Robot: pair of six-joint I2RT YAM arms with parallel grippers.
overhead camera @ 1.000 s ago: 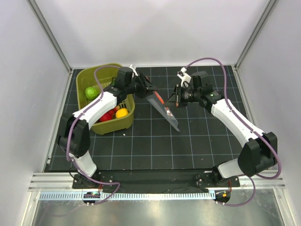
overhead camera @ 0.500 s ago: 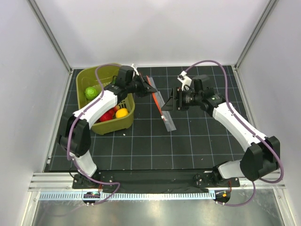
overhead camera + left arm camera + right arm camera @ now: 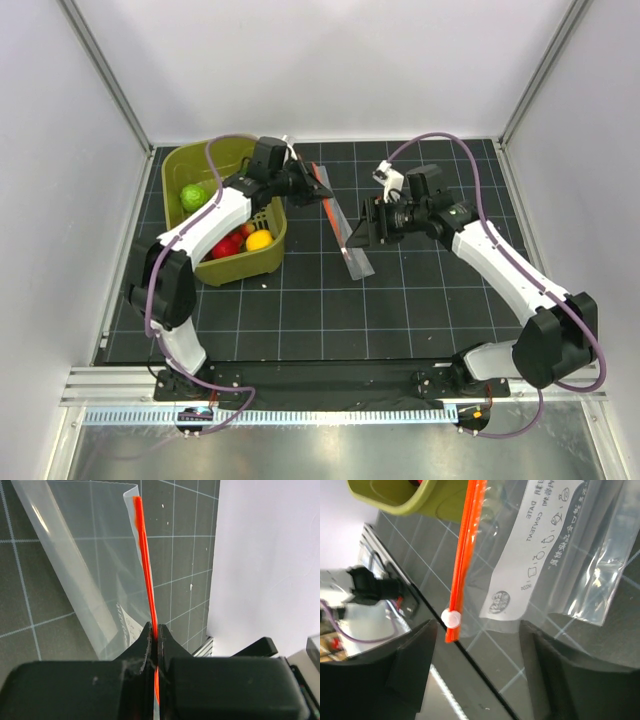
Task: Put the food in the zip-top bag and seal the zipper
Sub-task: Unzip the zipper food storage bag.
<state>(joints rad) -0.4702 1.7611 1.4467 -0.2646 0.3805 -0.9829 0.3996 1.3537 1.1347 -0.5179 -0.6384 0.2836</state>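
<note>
Since a second ago my right gripper [image 3: 352,232] has moved a little toward the near side, up against the zip-top bag [image 3: 357,264]. The bag's free lower corner has swung in toward the left, so the pouch now lies steeper than before. My left gripper [image 3: 154,632] has barely shifted and still pinches the zipper [image 3: 144,555], its fingers pressed together on the red-orange strip at the bag's upper end.

The bag hangs from that pinch and runs down toward the near side, its lower end in the air above the black gridded table [image 3: 420,300]. It sits just right of the olive-green basket [image 3: 178,165].

In the right wrist view the right gripper's fingers [image 3: 415,665] are spread wide. The far end of the zipper and its small white slider [image 3: 451,617] lie between them. I cannot tell whether either finger touches the plastic. A white printed label [image 3: 530,555] shows through the clear film.

None of the food is in the bag. The green ball [image 3: 194,196], the yellow ball [image 3: 259,240] and the red pieces [image 3: 228,246] all lie in the basket, under the left arm.
</note>
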